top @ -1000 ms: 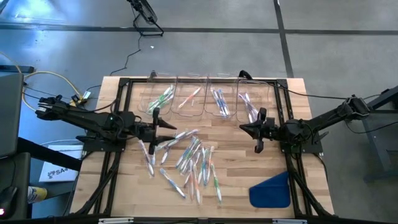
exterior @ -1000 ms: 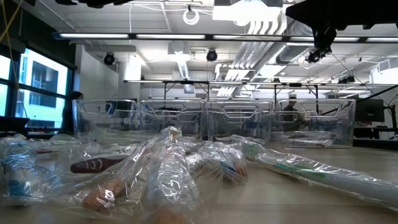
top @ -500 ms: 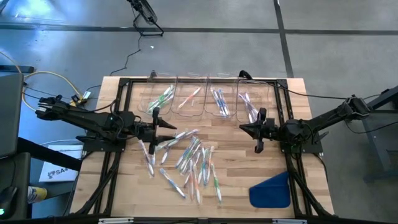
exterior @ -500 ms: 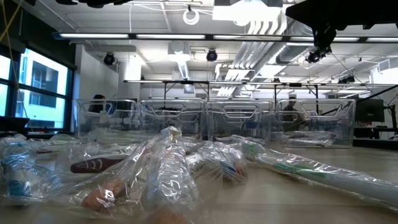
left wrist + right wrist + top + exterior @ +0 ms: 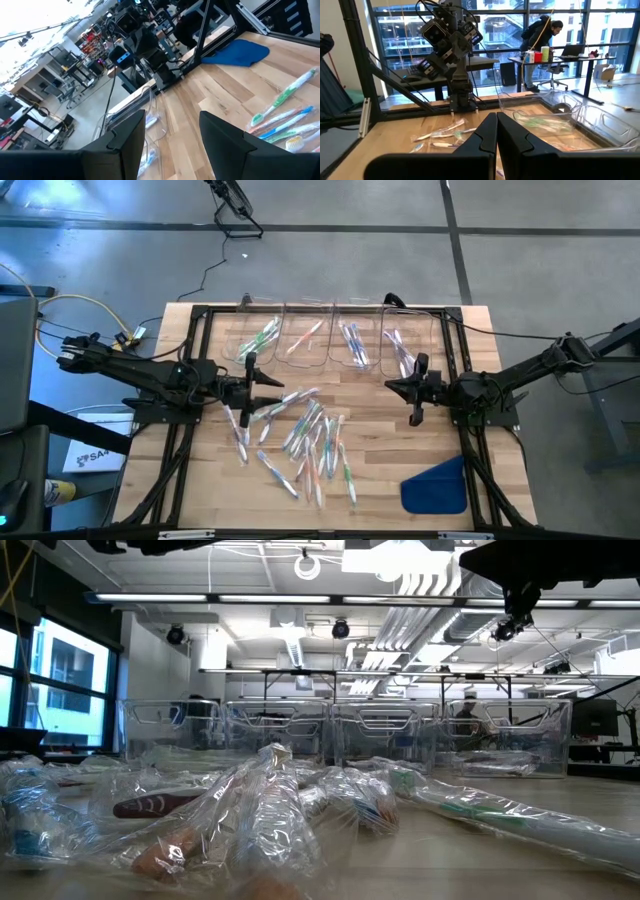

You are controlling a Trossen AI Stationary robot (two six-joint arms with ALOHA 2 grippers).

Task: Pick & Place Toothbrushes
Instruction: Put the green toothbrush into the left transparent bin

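Note:
Several wrapped toothbrushes [image 5: 308, 442] lie loose in a heap on the middle of the wooden table; the low view shows their clear wrappers [image 5: 270, 820] up close. More toothbrushes lie in the clear bins [image 5: 340, 340] along the far edge. My left gripper [image 5: 278, 388] hovers level above the heap's left end, open and holding nothing [image 5: 172, 137]. My right gripper [image 5: 392, 388] hovers level near the right-hand bins, shut and holding nothing [image 5: 496, 135].
A blue flat cloth-like piece [image 5: 436, 486] lies at the table's near right corner. A black frame [image 5: 200, 315] borders the table. Bare wood [image 5: 420, 445] shows between the heap and the right arm. A person [image 5: 540, 30] stands at a desk in the room beyond.

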